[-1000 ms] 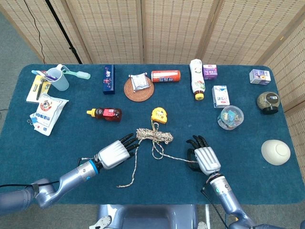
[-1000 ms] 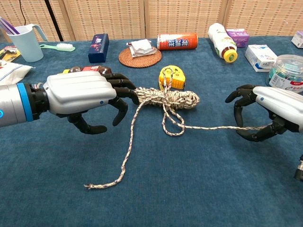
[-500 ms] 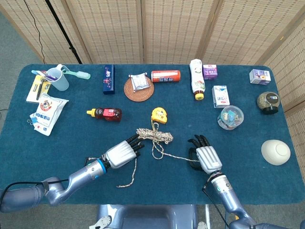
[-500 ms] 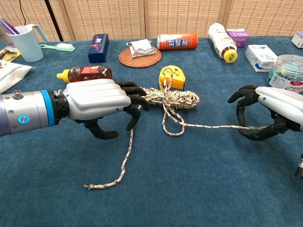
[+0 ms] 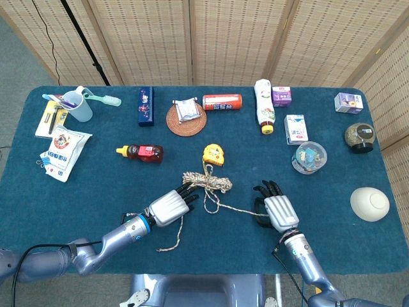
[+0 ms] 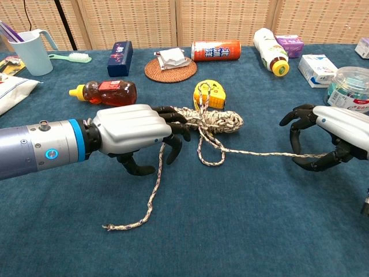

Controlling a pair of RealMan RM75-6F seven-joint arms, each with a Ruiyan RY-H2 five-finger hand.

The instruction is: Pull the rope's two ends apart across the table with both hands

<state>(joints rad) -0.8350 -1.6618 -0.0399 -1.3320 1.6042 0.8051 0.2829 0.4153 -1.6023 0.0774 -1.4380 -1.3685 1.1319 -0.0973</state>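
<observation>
The speckled rope (image 5: 208, 181) lies bundled at mid-table, also seen as the rope (image 6: 210, 119) in the chest view. One loose end trails toward the front edge (image 6: 109, 227). My left hand (image 5: 171, 206) (image 6: 135, 131) is low at the bundle's left end. Its fingers are spread and curled over the trailing strand, and no grip on the strand shows. A second strand runs rightward, nearly straight, into my right hand (image 5: 280, 212) (image 6: 337, 135), which holds it between thumb and curled fingers.
A yellow tape measure (image 5: 213, 154) sits just behind the bundle. A honey bottle (image 5: 142, 152) lies to the left. A plastic jar (image 5: 309, 157) and a white bowl (image 5: 369, 203) stand to the right. Boxes, bottles and a cup line the far side of the blue table (image 5: 77, 192).
My left hand has come down and rightward to the bundle's left end. The right hand has edged slightly right, and its strand has drawn straighter.
</observation>
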